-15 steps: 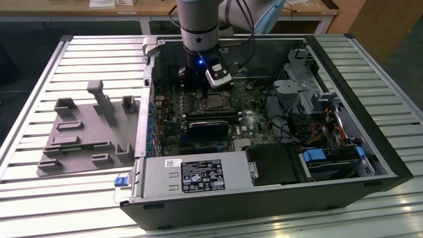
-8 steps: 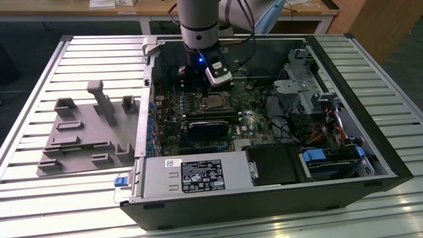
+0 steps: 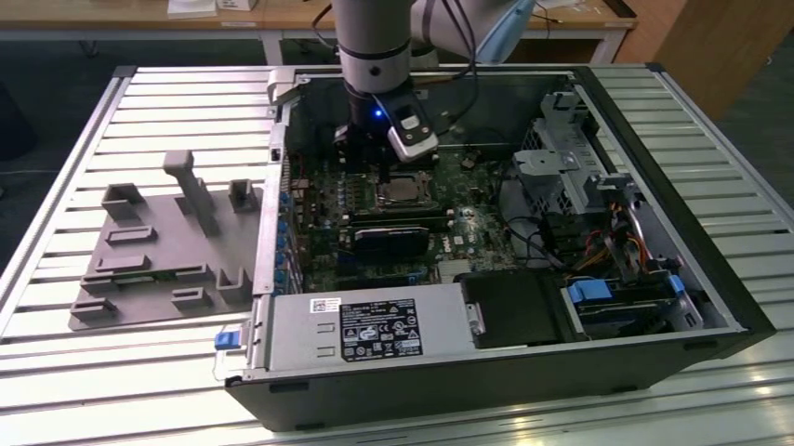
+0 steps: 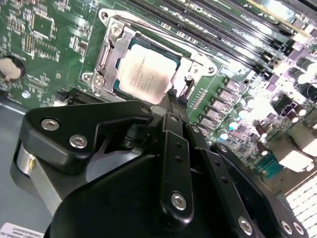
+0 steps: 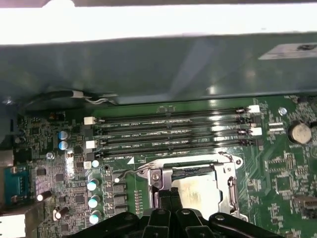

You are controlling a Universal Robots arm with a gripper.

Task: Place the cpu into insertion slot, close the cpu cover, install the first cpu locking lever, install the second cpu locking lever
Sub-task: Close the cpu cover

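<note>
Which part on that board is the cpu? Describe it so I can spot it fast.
Inside the open computer case, find the green circuit board. The cpu is the flat, pale silvery square beside the long black slots, ringed by a metal frame; its neighbours are dark or green.

white label (image 3: 378, 327) on power supply (image 3: 293, 327), faint print on cpu (image 4: 147, 74), neither can be read

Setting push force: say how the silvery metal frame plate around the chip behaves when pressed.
The thin silvery metal frame plate looks like stiff sheet metal, probably not floppy. Lying flat around the pale square chip, it likely cannot tip. Its shiny surface may let the black pincer slip.
</note>
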